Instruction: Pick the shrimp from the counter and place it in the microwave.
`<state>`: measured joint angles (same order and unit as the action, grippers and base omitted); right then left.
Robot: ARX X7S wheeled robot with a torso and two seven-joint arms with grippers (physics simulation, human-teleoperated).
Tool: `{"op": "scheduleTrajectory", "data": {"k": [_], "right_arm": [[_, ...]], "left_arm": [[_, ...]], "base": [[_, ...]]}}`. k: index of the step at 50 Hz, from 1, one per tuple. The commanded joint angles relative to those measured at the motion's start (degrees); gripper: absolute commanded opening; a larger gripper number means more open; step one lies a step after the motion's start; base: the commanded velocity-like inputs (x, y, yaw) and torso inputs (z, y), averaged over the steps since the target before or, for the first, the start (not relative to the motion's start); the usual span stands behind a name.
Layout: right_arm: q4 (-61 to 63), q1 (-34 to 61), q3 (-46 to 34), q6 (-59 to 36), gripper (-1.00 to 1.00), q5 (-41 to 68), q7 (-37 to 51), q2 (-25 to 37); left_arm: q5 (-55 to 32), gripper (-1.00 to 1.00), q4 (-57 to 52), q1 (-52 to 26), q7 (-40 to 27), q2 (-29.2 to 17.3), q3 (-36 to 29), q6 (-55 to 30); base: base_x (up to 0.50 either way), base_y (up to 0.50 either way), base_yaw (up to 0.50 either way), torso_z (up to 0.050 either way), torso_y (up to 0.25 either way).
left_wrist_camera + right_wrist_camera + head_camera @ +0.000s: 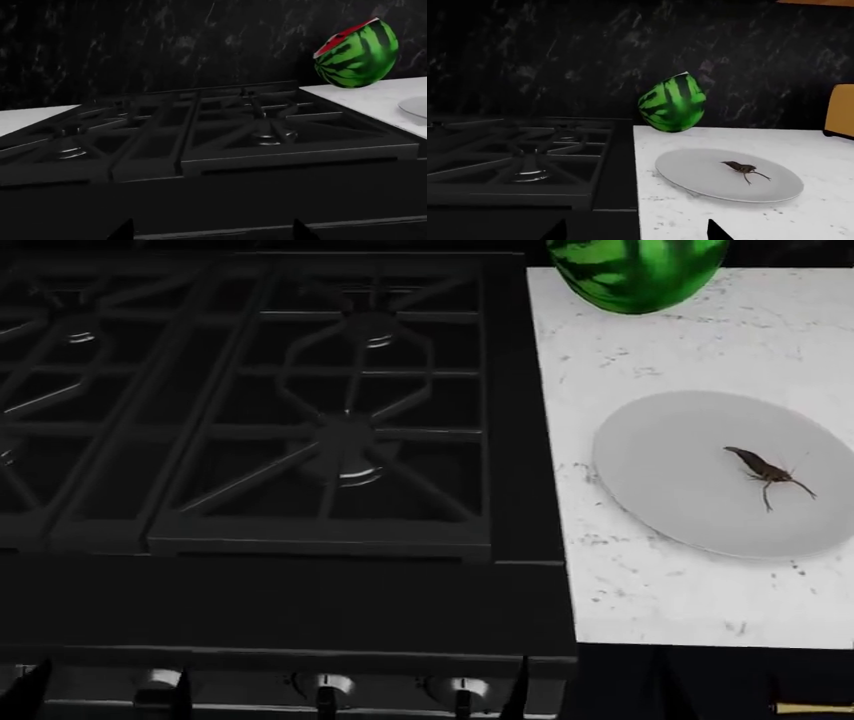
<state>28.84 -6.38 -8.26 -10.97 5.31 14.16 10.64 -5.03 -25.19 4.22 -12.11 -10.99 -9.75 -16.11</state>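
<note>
The shrimp [763, 468], small, dark brown and curled with thin feelers, lies on a round grey plate [667, 455] on the white speckled counter [641, 590] to the right of the stove. It also shows in the right wrist view [742, 168] on the plate [694, 172]. My right gripper [637, 232] is open and empty, low in front of the counter's front edge, with the shrimp ahead of it and to the right. My left gripper [212, 232] is open and empty in front of the stove. No microwave is in view.
A black gas stove [267, 410] with grates fills the left, with knobs [320, 685] along its front. A cut green-striped watermelon [634, 275] stands at the back of the counter behind the plate. A yellow object [840, 112] sits at the counter's far right. The black wall rises behind.
</note>
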Motion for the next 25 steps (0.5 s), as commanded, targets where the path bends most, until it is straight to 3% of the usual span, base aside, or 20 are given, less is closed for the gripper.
{"op": "scheduleTrajectory", "data": {"k": [1,25], "right_arm": [[0.17,0.12,0.83,-0.29,1.00,-0.83,-0.45,-0.67],[0.32,0.69,0.18,-0.60,1.00,-0.17,0.39,0.27]], "left_arm": [[-1.32,1.00,0.20,0.08,1.77,0.79,1.59,1.14],[-2.40,1.00,0.51,-0.76,0.25,-0.34,0.34,1.35]], "base": [[0.38,-0.09,0.00,0.000,0.000],[0.38,-0.12,0.00,0.000,0.000]]}}
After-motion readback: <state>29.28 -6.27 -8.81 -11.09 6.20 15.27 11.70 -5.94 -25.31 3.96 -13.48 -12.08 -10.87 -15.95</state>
